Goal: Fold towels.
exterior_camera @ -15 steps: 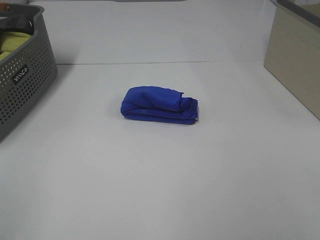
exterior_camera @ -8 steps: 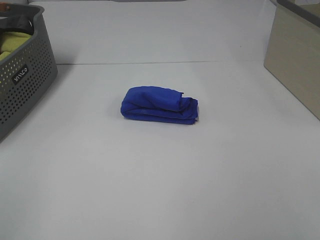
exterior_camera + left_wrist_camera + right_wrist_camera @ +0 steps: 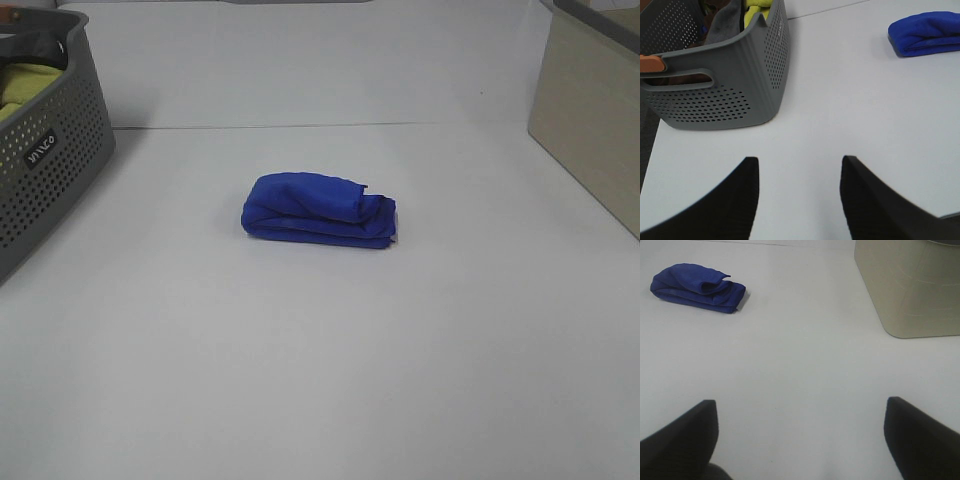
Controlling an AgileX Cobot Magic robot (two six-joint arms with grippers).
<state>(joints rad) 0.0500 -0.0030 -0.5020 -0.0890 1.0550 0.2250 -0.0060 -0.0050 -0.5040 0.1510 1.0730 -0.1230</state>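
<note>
The royal-blue towel (image 3: 318,211) lies folded into a small thick bundle in the middle of the white table. It also shows in the left wrist view (image 3: 927,34) and in the right wrist view (image 3: 699,287). Neither gripper shows in the exterior high view. My left gripper (image 3: 799,172) is open and empty, hovering over bare table beside the grey basket, well away from the towel. My right gripper (image 3: 801,412) is open wide and empty over bare table, far from the towel.
A grey perforated basket (image 3: 45,160) stands at the left edge, holding a yellow-green cloth (image 3: 756,11) and other fabric. A beige box (image 3: 590,110) stands at the right edge; it also shows in the right wrist view (image 3: 910,287).
</note>
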